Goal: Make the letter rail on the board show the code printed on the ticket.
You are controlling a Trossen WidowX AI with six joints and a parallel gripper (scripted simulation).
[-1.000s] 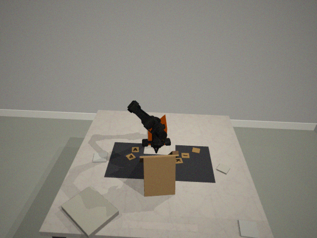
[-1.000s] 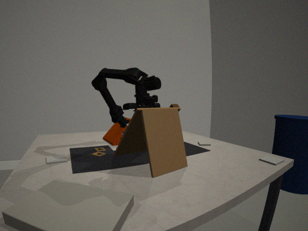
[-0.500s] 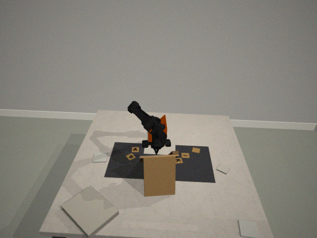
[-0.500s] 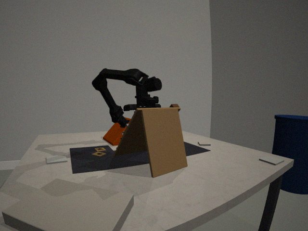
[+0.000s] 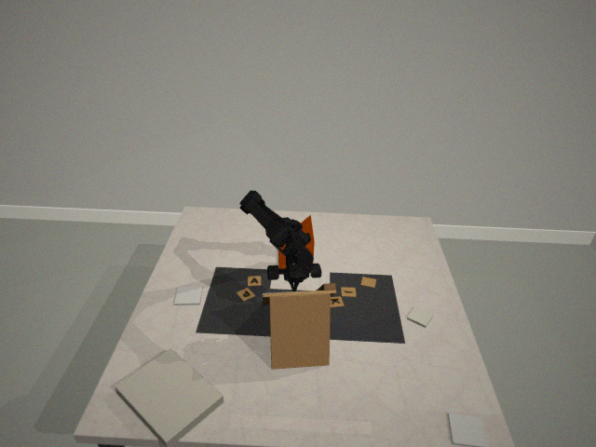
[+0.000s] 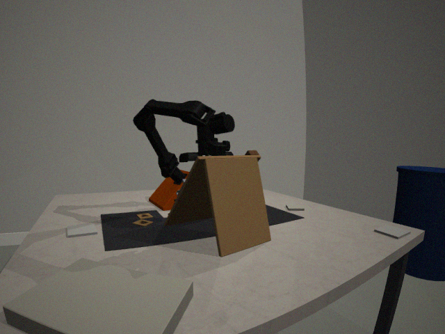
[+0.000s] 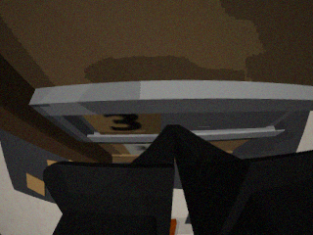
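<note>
The brown A-frame board stands on the black mat with its back to the top and exterior views. In the wrist view its grey letter rail holds a tile marked 3. My gripper is shut and empty, pointing down just behind the board's top edge, right in front of the rail. Loose tiles lie on the mat: A, P, I, K and a blank-looking one. A small brown block sits at the board's top corner. The ticket's code is not readable.
An orange wedge stands behind the arm. A large grey slab lies at the front left corner. Small grey plates lie around the mat. A blue barrel stands off the table.
</note>
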